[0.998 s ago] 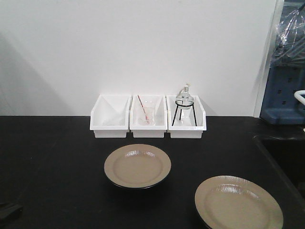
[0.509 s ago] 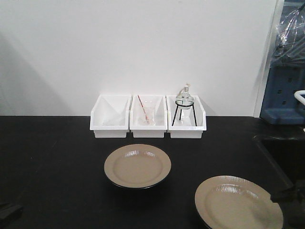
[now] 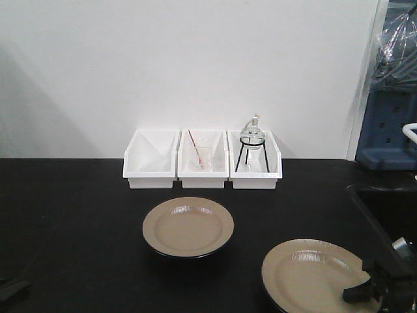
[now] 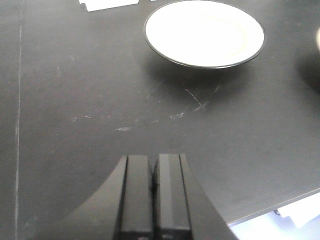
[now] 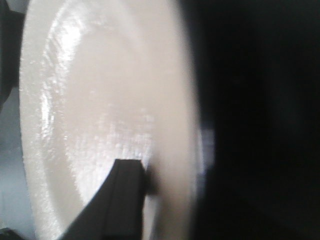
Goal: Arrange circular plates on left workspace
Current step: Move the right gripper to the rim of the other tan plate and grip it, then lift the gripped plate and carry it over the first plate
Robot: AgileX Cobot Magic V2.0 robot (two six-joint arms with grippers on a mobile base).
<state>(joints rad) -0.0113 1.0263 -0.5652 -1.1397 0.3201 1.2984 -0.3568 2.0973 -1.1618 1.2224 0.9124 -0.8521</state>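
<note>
Two round beige plates lie on the black countertop [image 3: 78,215]. One plate [image 3: 187,225] rests at the centre, in front of the white bins; the left wrist view shows it far ahead [image 4: 204,31]. The other plate [image 3: 313,277] is at the front right and fills the right wrist view [image 5: 100,100]. My right gripper [image 3: 365,290] is shut on its right rim. One finger [image 5: 131,185] lies on the plate's top face, the other is hidden under the rim. My left gripper [image 4: 154,165] hangs shut and empty over bare countertop at the front left.
Three white bins [image 3: 203,171] line the back wall; the middle one holds a beaker, the right one a glass flask on a black stand [image 3: 251,147]. A recessed black sink [image 3: 391,202] lies at the right. The counter's black front edge [image 4: 300,212] is near my left gripper.
My right gripper came into view at the bottom right and closed on the right plate's rim. That plate has shifted slightly left. The centre plate and left gripper are unmoved.
</note>
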